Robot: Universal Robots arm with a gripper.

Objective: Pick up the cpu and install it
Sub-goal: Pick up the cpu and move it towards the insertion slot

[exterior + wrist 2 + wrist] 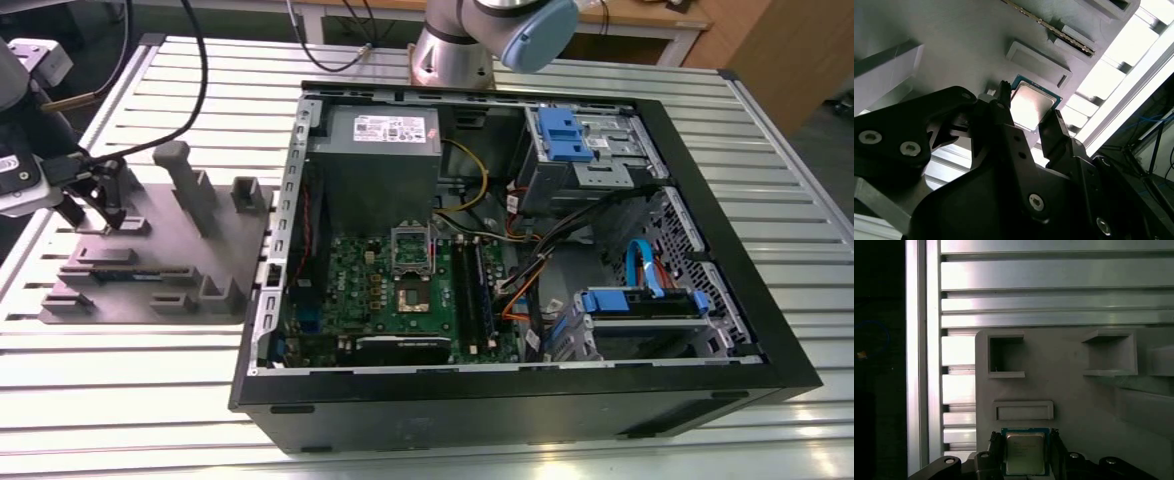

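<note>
The end effector (1025, 441) is closed on the cpu (1025, 454). Its two dark fingers (995, 447) sit tight against two opposite edges of the chip, with no gap showing in either wrist view. The cpu lies flat with its shiny metal top facing up and a thin green border around it. It is nearly square, so no long axis stands out. Its free edges run across between the fingers and its gripped edges run along them. It sits square to the tray's edge rather than turned.

The chip is low over the grey tray (1069, 390), just beside a shallow slot-shaped pocket (1023, 410). I cannot tell whether it rests on the tray or is raised off it. Two deeper box pockets (1006, 356) are moulded into the tray farther out.

In the exterior view the end effector (107, 212) is down at the tray (160, 265), on that view's left. The tray lies on a ribbed metal tabletop (147, 400).

Just to the tray's right in that view is an open computer case (534, 420) lying on its side. Inside it a green motherboard (461, 290) has its socket (411, 297) uncovered, and the socket's silver bracket (410, 243) stands upright. A grey power supply (380, 150) sits beyond the board.
</note>
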